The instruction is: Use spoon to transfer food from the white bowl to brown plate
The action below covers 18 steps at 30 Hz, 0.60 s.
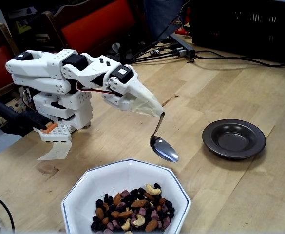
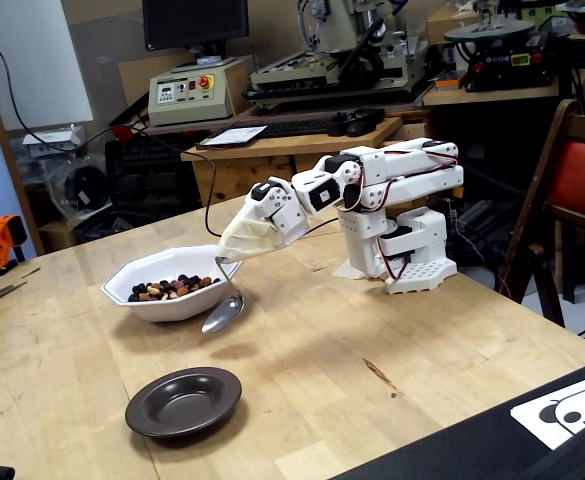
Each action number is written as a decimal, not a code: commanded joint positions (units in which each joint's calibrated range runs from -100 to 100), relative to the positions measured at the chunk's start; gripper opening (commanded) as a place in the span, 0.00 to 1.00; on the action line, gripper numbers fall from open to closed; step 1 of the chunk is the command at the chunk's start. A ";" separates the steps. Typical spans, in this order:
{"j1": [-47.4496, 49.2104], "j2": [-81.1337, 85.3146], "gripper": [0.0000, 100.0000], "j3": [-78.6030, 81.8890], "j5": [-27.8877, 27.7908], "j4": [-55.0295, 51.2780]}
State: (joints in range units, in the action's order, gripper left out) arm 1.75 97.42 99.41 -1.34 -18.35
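Hanging from the gripper in a fixed view: spoon, handle clamped in the taped-over tip, bowl down, empty, in the air just beyond the far rim of the white bowl. Food heaped in the near part of that bowl. Brown plate to the right, apart, bare.

Seen from the opposite side in a fixed view: gripper closed on spoon, hovering low beside the white bowl, right of it. Food inside. Brown plate nearer, on the wooden table.
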 commanded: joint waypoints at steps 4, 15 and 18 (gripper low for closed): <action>-0.42 1.04 0.02 0.06 -0.15 -0.07; -0.05 1.21 0.02 0.06 -0.15 -0.07; 0.10 1.21 0.02 -0.12 -0.15 -0.07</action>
State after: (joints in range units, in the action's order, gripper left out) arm 1.75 97.42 99.41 -1.34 -18.35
